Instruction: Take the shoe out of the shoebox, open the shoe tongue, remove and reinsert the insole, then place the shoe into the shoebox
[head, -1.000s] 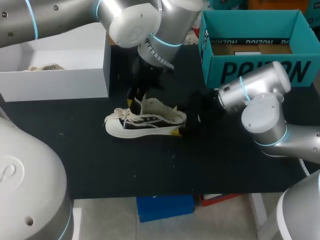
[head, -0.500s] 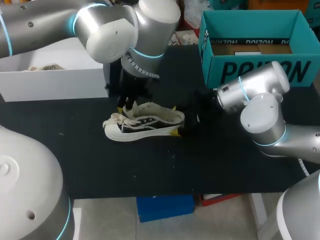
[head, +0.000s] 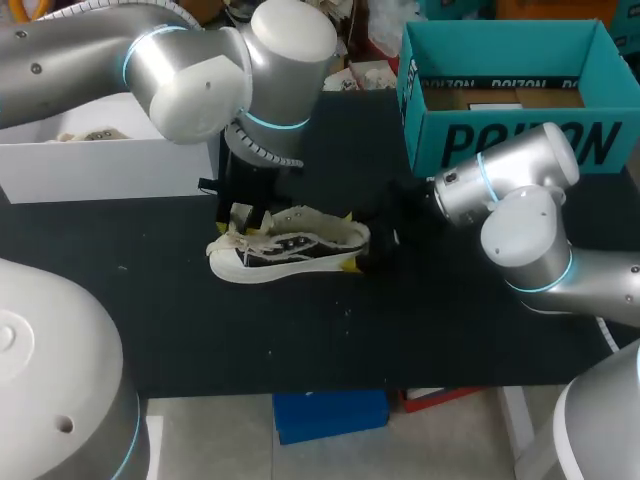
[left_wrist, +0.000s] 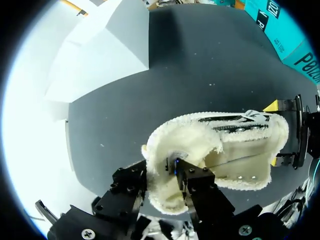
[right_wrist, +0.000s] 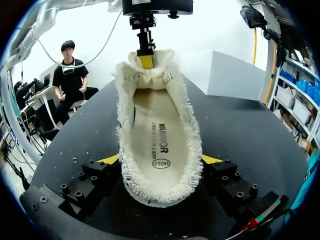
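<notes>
On the table, left tool and right tool clamp shoe

From where I stand the one piece of furniture is a table with a matte black top, softly and evenly lit, its front edge running straight across at six o'clock, a few pale specks dotted nearby.
</notes>
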